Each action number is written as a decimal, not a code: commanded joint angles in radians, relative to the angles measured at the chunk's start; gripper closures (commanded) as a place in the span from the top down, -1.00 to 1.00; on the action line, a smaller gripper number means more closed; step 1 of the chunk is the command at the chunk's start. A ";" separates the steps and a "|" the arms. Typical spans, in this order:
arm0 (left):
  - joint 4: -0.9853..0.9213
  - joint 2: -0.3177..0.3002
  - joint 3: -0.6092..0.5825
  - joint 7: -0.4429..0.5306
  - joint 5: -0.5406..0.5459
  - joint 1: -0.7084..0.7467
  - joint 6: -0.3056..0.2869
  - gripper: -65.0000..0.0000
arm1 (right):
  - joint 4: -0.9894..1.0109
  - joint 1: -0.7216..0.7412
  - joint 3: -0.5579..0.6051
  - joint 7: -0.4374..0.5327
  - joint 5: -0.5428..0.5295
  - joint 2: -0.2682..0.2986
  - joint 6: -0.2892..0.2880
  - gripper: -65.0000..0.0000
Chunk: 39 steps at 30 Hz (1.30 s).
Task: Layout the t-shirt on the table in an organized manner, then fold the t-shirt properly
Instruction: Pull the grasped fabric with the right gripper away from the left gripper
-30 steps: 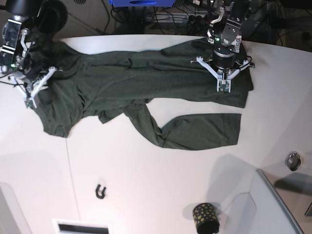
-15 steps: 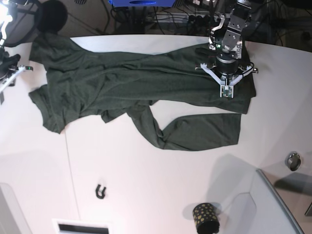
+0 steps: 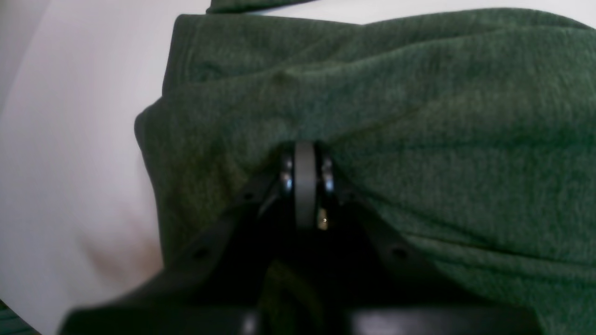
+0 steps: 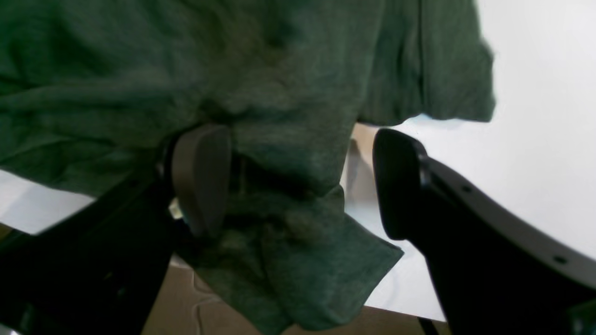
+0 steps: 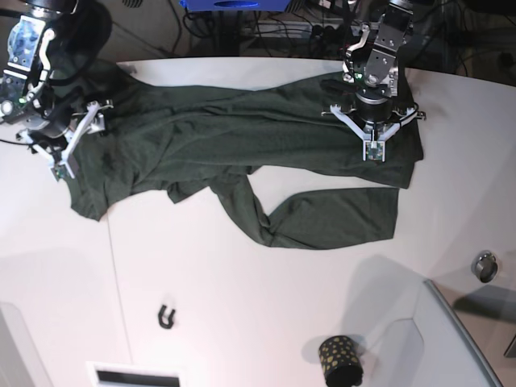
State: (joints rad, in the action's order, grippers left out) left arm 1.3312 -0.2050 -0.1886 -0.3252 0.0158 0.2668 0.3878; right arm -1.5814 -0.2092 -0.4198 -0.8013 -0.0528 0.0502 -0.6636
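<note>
The dark green t-shirt [image 5: 226, 137] lies stretched sideways across the far part of the white table [image 5: 242, 306], with a folded flap trailing toward the middle. My left gripper [image 5: 373, 150] rests on the shirt's right end. The left wrist view shows that gripper [image 3: 305, 156] shut on a pinch of t-shirt [image 3: 419, 116]. My right gripper [image 5: 62, 168] hovers at the shirt's left end. In the right wrist view it [image 4: 298, 181] stands open, and the t-shirt [image 4: 288, 153] lies below the fingers [image 4: 200, 177], drooping past the table's edge.
A black gold-dotted cup [image 5: 339, 360] stands near the front, beside a grey raised panel [image 5: 451, 339]. A small black hook [image 5: 167, 317] and a white slotted plate [image 5: 133, 375] lie front left. A metal ring [image 5: 484, 266] sits at the right. Cables run behind the far edge.
My right gripper has opened and let go of the shirt's left end after swinging out left and back. The shirt's left end now lies spread wider. The left gripper stays shut on the cloth.
</note>
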 commanded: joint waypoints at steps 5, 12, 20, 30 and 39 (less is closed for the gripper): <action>0.004 -0.001 0.002 -0.035 0.017 0.012 -0.014 -1.00 | 0.059 0.043 -0.001 0.016 -0.006 0.018 0.000 -0.04; 0.004 -0.001 0.002 -0.035 0.017 0.012 -0.014 -1.00 | 0.069 0.026 -0.006 0.018 -0.006 0.018 0.000 -0.06; 0.004 -0.001 0.002 -0.035 0.017 0.013 -0.014 -1.00 | 0.125 0.029 -0.006 0.023 -0.006 0.024 0.000 -0.08; 0.004 -0.001 0.002 -0.033 0.017 0.013 -0.014 -1.00 | 0.134 0.020 -0.006 0.075 -0.006 0.032 0.000 -0.98; 0.004 -0.001 0.002 -0.033 0.017 0.013 -0.014 -1.00 | -0.104 -0.095 -0.100 0.067 -0.006 -0.005 0.000 -0.98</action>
State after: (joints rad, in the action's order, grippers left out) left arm 1.3323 -0.2043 -0.1856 -0.3222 0.0158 0.2718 0.3859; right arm -1.6627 -0.3096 -0.5156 -0.7528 -0.0475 0.0372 -0.6636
